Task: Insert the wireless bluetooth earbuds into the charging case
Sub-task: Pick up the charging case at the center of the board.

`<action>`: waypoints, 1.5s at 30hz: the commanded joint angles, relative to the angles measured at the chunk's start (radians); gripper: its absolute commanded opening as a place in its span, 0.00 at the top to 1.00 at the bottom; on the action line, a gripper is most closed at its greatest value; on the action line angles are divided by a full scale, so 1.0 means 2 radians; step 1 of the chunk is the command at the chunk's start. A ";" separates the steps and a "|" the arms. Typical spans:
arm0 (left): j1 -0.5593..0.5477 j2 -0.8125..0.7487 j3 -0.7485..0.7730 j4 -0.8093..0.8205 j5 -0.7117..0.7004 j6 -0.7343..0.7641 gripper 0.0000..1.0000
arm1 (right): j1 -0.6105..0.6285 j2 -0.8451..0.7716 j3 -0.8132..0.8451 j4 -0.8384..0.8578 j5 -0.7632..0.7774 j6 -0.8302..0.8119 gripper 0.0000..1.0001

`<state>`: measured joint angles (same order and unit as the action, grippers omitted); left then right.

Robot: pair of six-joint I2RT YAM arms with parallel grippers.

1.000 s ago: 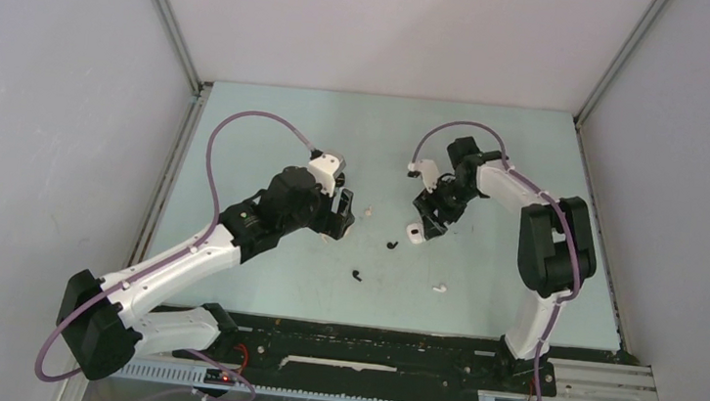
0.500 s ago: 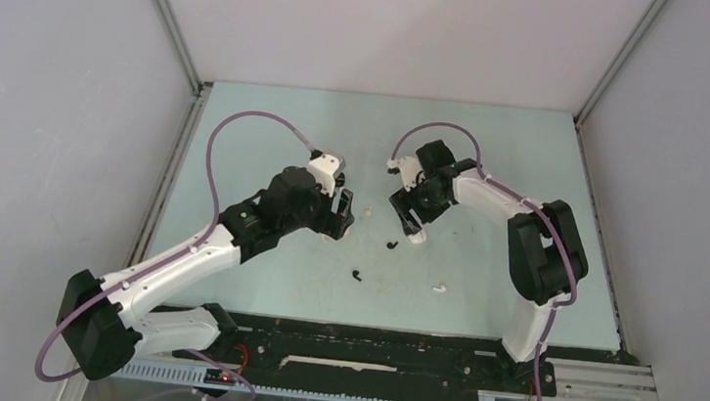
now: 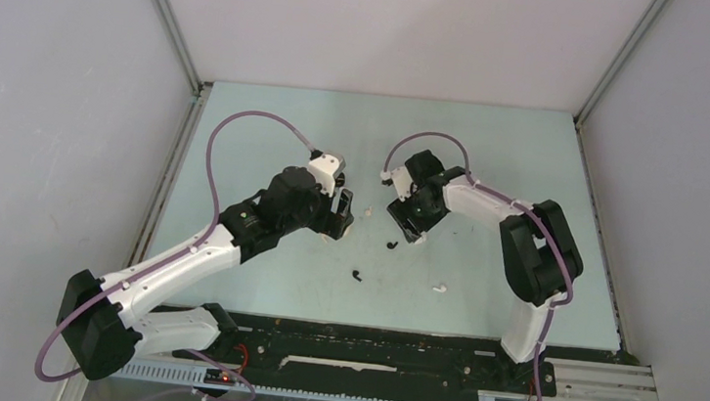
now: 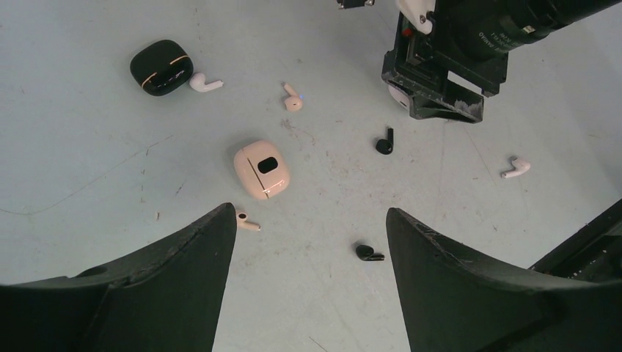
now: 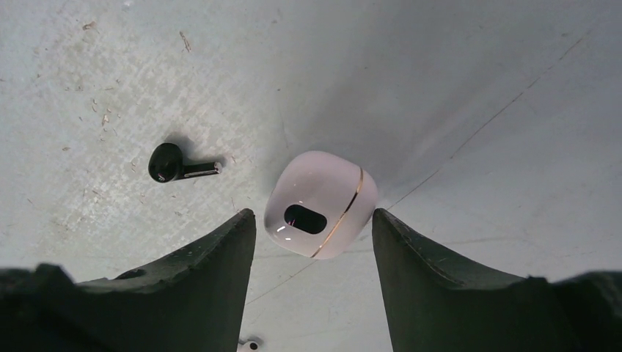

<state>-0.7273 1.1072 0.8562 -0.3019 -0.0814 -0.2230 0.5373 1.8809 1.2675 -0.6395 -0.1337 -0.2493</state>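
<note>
A white charging case (image 5: pixel 320 204), closed, lies on the table between the fingertips of my right gripper (image 5: pixel 312 214). The jaws are open, with a gap on each side of the case. A black earbud (image 5: pixel 180 165) lies just left of it. My left gripper (image 4: pixel 309 213) is open and empty above the table. Below it lie a pale pink case (image 4: pixel 262 169), a black case (image 4: pixel 161 67), two black earbuds (image 4: pixel 384 142) (image 4: pixel 368 253) and several white or pale earbuds (image 4: pixel 205 83) (image 4: pixel 292 99) (image 4: pixel 246 222) (image 4: pixel 516 168). In the top view the grippers (image 3: pixel 334 220) (image 3: pixel 410 225) stand close together.
The right gripper body (image 4: pixel 440 81) is at the top right of the left wrist view, close to one black earbud. Grey walls enclose the pale green table (image 3: pixel 493 155) on three sides. A black rail (image 3: pixel 376 345) runs along the near edge.
My right gripper has swung left toward the left gripper and now straddles the white case. The left arm has not moved.
</note>
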 commanded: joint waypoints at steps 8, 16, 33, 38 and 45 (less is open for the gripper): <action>-0.002 -0.005 0.008 -0.001 -0.010 0.014 0.18 | 0.008 0.020 -0.002 0.016 0.030 0.006 0.54; -0.002 0.002 0.009 0.009 0.023 -0.008 0.17 | -0.011 -0.009 -0.009 0.021 0.005 -0.004 0.77; -0.002 -0.004 -0.005 0.114 0.175 -0.183 0.24 | 0.005 -0.283 -0.094 0.006 -0.167 -0.108 1.00; -0.005 -0.010 -0.037 0.221 0.245 -0.250 0.27 | 0.028 -0.364 -0.144 0.031 -0.168 -0.157 1.00; -0.019 0.014 -0.023 0.225 0.271 -0.265 0.30 | 0.053 -0.391 -0.163 0.032 -0.175 -0.180 1.00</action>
<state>-0.7448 1.1114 0.7795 0.0792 0.3820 -0.7017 0.6209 1.1229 0.9497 -0.6144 -0.4622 -0.5549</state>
